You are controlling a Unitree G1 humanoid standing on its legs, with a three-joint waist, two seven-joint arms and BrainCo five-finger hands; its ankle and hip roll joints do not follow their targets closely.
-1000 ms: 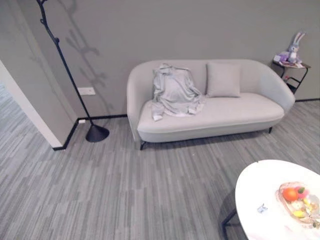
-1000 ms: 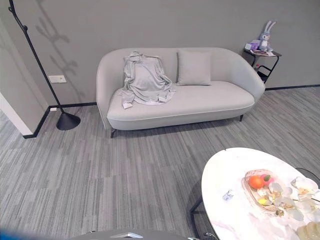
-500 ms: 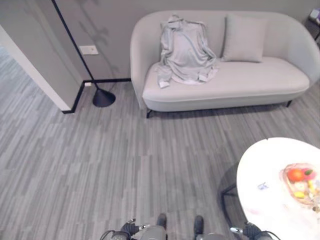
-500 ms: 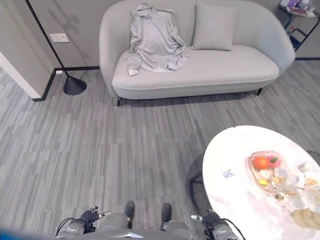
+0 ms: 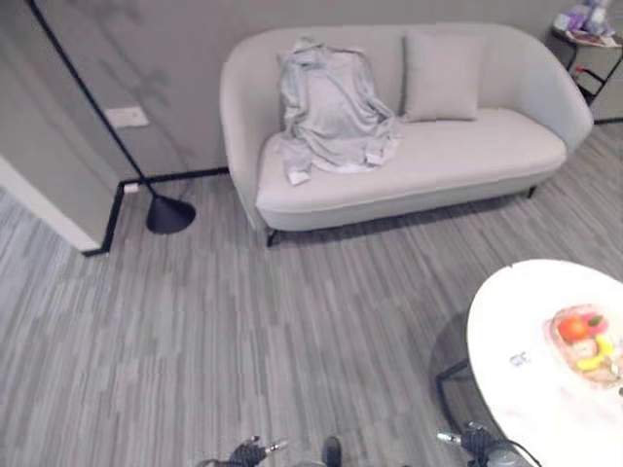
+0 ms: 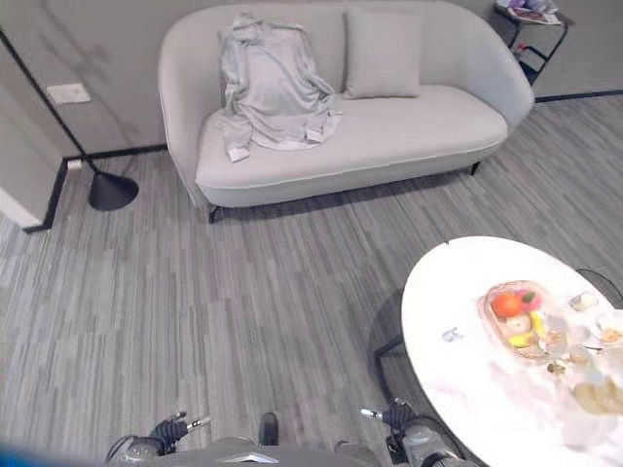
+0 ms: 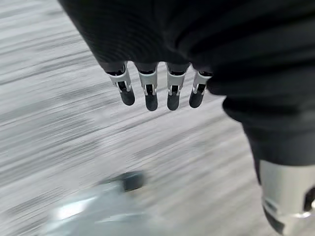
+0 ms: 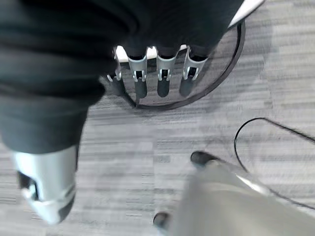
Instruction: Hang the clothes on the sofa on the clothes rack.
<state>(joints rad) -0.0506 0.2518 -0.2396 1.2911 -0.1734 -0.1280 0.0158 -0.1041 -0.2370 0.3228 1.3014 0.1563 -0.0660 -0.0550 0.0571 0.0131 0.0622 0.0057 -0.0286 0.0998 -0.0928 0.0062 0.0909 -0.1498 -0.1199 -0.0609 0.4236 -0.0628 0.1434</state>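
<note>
A light grey long-sleeved garment [image 5: 331,107] lies draped over the backrest and seat at the left end of the pale sofa [image 5: 467,156]. The clothes rack [image 5: 170,214] is a thin black pole on a round black base. It stands on the floor to the left of the sofa, by the wall. My left hand [image 7: 151,93] hangs above the floor with straight fingers and holds nothing. My right hand [image 8: 165,81] also hangs open and empty, over the black ring base [image 8: 216,83] of the table. Both hands are far from the sofa.
A white round table [image 5: 526,360] with a fruit tray [image 5: 584,341] stands at my right front. A grey cushion [image 5: 443,63] leans on the sofa back. A small side table [image 5: 584,29] is at the far right. A wall corner [image 5: 39,195] juts in at left.
The whole picture has shifted: the head camera tipped down, then swung a little. The garment, the sofa and the rack have stayed where they were.
</note>
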